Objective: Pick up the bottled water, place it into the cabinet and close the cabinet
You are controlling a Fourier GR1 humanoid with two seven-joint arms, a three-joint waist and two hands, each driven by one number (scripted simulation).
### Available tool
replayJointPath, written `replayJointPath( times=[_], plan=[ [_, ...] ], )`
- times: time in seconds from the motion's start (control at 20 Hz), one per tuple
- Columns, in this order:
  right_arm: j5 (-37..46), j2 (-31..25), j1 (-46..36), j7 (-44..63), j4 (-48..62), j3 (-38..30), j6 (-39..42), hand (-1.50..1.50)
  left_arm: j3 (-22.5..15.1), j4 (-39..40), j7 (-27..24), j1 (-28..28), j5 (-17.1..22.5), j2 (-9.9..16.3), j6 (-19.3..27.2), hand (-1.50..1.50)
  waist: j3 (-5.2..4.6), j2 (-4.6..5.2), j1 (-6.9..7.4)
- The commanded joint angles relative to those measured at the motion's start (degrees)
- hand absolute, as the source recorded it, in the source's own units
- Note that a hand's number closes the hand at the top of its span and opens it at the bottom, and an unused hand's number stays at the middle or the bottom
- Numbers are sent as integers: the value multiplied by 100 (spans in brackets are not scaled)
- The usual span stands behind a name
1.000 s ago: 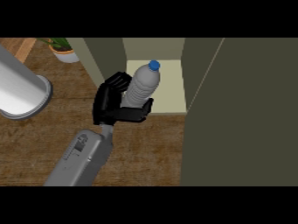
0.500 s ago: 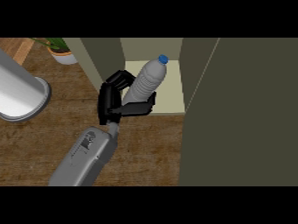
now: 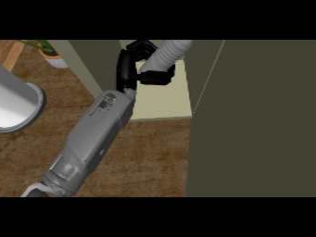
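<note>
Inside cabinet (open) — hand-held bottle

A kitchen: wooden counter, olive cabinet (door open), potted plant behind.

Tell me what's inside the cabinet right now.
The bottled water, gripped by the left robot hand, sits over the pale shelf inside the cabinet. The bottle's top is cut off by the view; deeper cabinet space isn't visible.

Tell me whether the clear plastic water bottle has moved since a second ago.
Yes. The clear plastic water bottle, held in the black robot hand, has gone farther up the view, deeper over the pale cabinet shelf, and tilts more.
</note>
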Motion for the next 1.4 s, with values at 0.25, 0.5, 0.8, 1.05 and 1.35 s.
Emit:
replayJointPath(
  times=[0.25, 0.5, 0.8, 1.05, 1.35],
  plan=[
    [-112, -7, -262, -62, 281, -98, 105, -150, 442, 2016, -854, -932, -247, 158, 7, 150, -1, 58, -34],
    [-219, -22, -349, -14, 314, -199, 121, -150, 366, 2631, -979, -1124, -558, 259, 431, 150, 0, 62, -38],
    [-208, 68, -352, -175, 380, -148, 108, -150, 461, 2998, -1323, -1121, -630, 378, 791, -150, -3, 100, -98],
    [-244, -124, -297, 20, 146, -200, 156, -150, 498, 3222, -1433, -1102, -667, 392, 846, -150, -6, 98, -106],
    [-113, -132, -79, -61, 5, -19, 114, -150, 606, 3385, -1273, -1213, -614, 604, 713, -150, -7, 86, -118]
  ],
)
